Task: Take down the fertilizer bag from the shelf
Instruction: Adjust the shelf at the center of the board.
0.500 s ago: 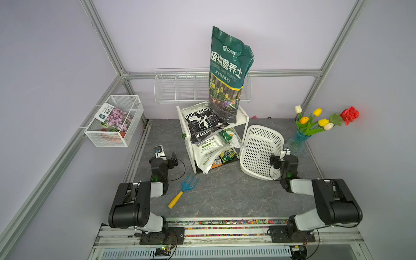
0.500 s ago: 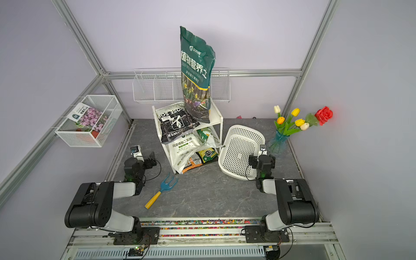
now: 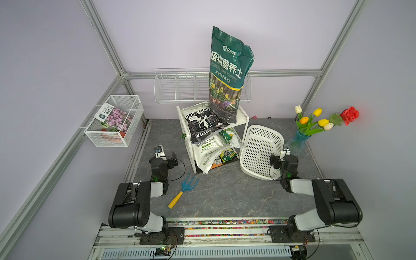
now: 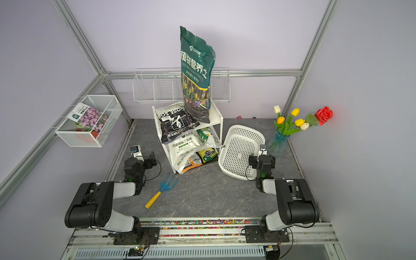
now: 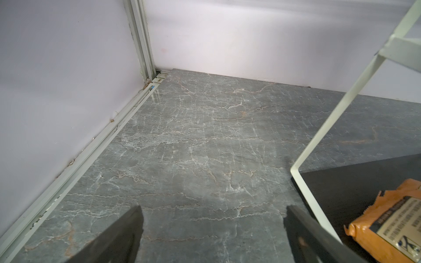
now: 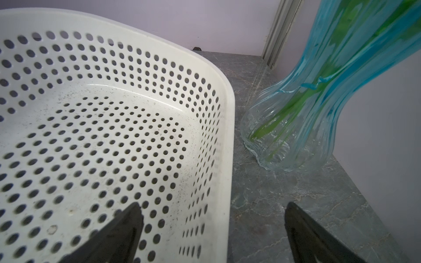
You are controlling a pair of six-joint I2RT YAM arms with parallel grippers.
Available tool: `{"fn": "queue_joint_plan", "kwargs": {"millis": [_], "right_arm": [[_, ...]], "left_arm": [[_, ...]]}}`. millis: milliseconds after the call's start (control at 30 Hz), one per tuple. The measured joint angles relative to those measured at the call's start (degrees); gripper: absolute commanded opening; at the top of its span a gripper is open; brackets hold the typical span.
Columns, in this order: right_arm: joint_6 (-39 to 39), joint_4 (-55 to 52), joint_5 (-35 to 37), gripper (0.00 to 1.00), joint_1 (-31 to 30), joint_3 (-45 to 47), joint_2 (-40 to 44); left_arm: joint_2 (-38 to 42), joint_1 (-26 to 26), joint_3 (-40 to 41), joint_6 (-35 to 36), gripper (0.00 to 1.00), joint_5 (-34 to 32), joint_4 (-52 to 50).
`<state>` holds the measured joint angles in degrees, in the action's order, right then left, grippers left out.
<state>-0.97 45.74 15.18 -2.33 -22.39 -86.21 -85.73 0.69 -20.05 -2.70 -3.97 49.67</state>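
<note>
On the shelf point(image 3: 243, 112), the white fertilizer bag point(image 3: 207, 149) sags forward, apparently creased.

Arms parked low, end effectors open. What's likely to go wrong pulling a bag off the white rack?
1. The tall green bag stands upright on the top board of the white three-tier shelf; a nudge may topple it.
2. The black bag beside it overhangs the front edge and might slide off.
3. The right end effector sits close to the blue glass vase; a wide swing could knock it.
</note>
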Motion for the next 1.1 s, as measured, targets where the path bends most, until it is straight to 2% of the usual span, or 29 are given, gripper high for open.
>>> {"fn": "queue_joint_plan", "kwargs": {"millis": [467,633,800,933,1100], "right_arm": [[0.00,0.00,-0.02,0.99,-0.02,0.00,0.00],[-0.09,-0.17,-2.19,0.99,0.83,-0.09,-0.02],[-0.02,-0.11,-3.04,0.96,1.18,-0.09,0.15],[-0.13,-4.31,-4.37,0.94,0.59,0.26,5.73],[-1.64,-20.00,-4.42,0.91,-2.89,-3.48,19.96]], "left_arm": [[0.00,0.00,0.00,0.00,1.00,0.00,0.22],[0.00,-0.33,-0.02,0.00,1.00,0.44,0.20],[0.79,-0.33,-0.20,0.00,1.00,-0.09,-0.92],[9.25,-0.33,-4.09,-1.38,1.00,-2.80,-13.14],[21.86,-0.33,-9.94,-4.66,0.99,-5.95,-26.73]]}}
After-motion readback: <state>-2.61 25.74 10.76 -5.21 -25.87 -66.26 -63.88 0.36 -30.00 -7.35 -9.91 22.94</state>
